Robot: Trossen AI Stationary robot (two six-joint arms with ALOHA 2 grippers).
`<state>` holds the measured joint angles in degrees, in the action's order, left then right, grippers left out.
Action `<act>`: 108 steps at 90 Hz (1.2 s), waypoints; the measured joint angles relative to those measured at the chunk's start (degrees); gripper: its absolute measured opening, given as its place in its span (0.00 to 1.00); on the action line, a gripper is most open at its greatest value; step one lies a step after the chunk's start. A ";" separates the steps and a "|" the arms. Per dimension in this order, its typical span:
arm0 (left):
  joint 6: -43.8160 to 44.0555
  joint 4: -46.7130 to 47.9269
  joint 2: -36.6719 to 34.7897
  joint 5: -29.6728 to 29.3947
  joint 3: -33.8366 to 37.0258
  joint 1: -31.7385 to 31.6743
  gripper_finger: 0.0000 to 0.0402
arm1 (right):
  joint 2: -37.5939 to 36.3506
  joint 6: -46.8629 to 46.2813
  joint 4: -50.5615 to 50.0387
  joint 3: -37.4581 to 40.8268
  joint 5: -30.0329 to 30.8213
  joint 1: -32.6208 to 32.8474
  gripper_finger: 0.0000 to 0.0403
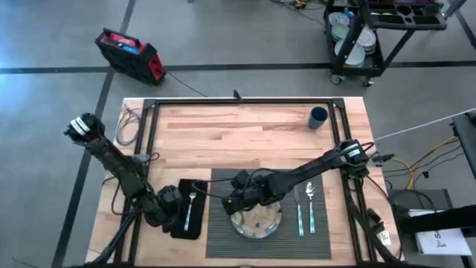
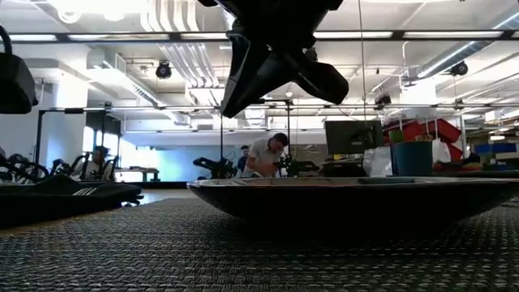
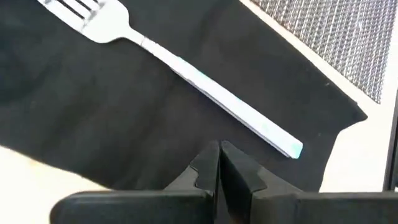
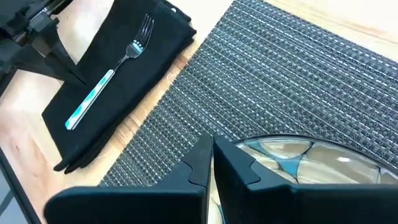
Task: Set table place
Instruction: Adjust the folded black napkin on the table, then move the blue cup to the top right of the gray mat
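Observation:
The ribbed dark grey placemat [image 1: 268, 246] lies at the near middle of the wooden table [image 1: 245, 134]. A pebble-patterned plate [image 1: 255, 221] rests on it, with a knife [image 1: 300, 210] and a spoon [image 1: 311, 202] lying to its right. Left of the mat, a fork [image 3: 205, 84] lies on a black napkin [image 3: 93, 106]. My left gripper [image 3: 219, 152] is shut over the napkin's left edge. My right gripper [image 4: 211, 149] is shut just above the plate's far-left rim [image 4: 311, 155]; the low view shows it [image 2: 231, 109] clear of the plate [image 2: 357, 199]. My left gripper points its shut fingers at the black napkin near its left edge, close to the fork's handle end [image 3: 292, 148]. I cannot tell whether the fingertips touch the cloth.
A dark blue cup [image 1: 318, 117] stands at the far right of the table. The black tube frame [image 1: 245, 102] runs around the tabletop. Bare wood lies between the cup and the mat. Beyond the table are a red case [image 1: 130, 56] and a cart [image 1: 364, 33].

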<state>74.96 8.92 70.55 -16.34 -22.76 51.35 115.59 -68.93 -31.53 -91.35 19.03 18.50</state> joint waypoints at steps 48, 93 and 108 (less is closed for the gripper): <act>0.05 -6.93 5.48 -0.21 -0.24 0.11 0.00 | 0.00 0.69 -0.02 0.00 0.01 -0.07 0.00; -2.09 -2.70 -5.45 -4.18 -0.02 0.01 0.00 | -3.70 4.13 -0.39 0.02 0.25 -1.11 0.00; -6.40 -2.73 -7.71 -7.02 -0.02 -2.03 0.00 | -7.53 4.71 -9.99 0.02 -0.02 -3.97 0.00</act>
<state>68.56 6.19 62.85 -23.36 -22.79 49.32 108.06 -64.22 -41.52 -91.33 19.00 14.53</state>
